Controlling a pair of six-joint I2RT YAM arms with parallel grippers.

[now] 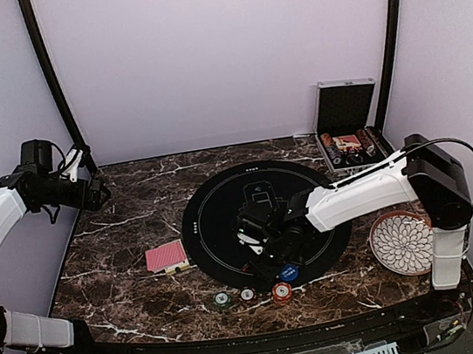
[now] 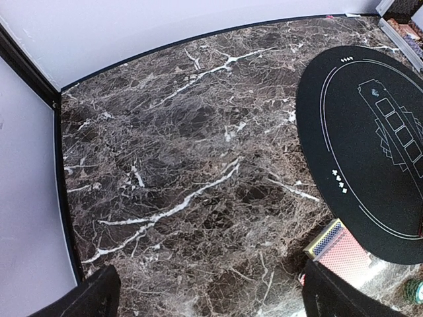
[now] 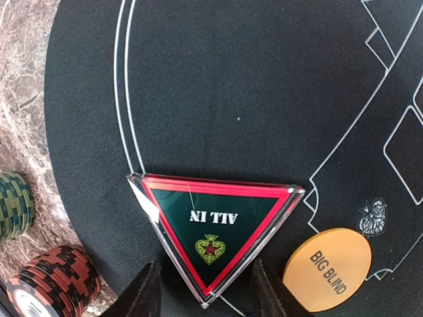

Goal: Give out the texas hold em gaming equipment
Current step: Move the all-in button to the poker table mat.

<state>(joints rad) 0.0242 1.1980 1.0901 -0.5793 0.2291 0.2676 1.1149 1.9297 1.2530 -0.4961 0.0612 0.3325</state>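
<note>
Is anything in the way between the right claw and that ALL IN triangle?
Nothing visible. The triangular marker lies on the black mat, its tip between the fingers of the right gripper; the orange button sits to one side.

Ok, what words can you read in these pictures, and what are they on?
"ALL IN": on the triangular marker, upside down in the right wrist view.
"BIG BLIND": on the orange button.
The blue button: anything on it is too small to read.
</note>
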